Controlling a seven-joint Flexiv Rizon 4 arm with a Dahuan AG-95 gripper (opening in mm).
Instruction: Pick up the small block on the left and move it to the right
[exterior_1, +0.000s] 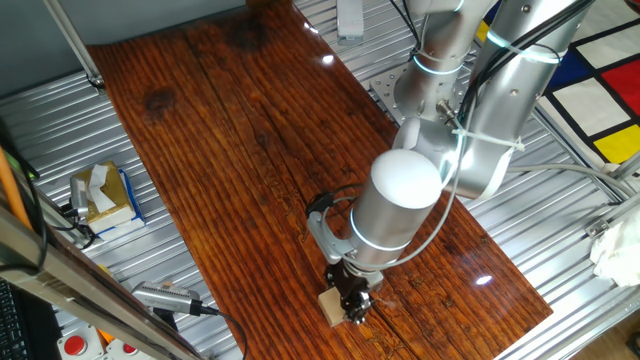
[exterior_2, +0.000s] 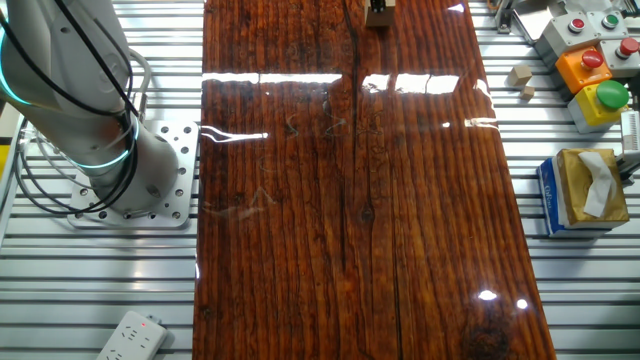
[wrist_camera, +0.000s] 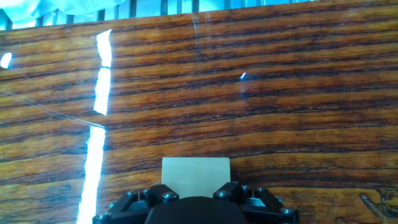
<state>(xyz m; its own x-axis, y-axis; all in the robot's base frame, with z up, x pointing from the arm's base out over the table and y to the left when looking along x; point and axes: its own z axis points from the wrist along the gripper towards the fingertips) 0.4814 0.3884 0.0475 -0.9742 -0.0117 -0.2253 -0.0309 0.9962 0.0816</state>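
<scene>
The small block (exterior_1: 331, 306) is a plain tan wooden cube on the dark wooden table (exterior_1: 230, 150), close to its near end. In the hand view the block (wrist_camera: 195, 176) fills the gap between my two black fingers, and its base rests on the wood. My gripper (exterior_1: 356, 303) points straight down, with its jaws against the block's left and right sides. In the other fixed view the gripper (exterior_2: 378, 8) and the block (exterior_2: 378, 18) show only at the top edge, mostly cut off.
A blue-and-yellow tissue box (exterior_1: 105, 195) lies on the metal bench beside the table, also in the other fixed view (exterior_2: 585, 188). Button boxes (exterior_2: 598, 80) and two loose tan blocks (exterior_2: 519, 76) sit nearby. A patterned mat (exterior_1: 600, 90) lies behind my arm's base (exterior_2: 140, 175).
</scene>
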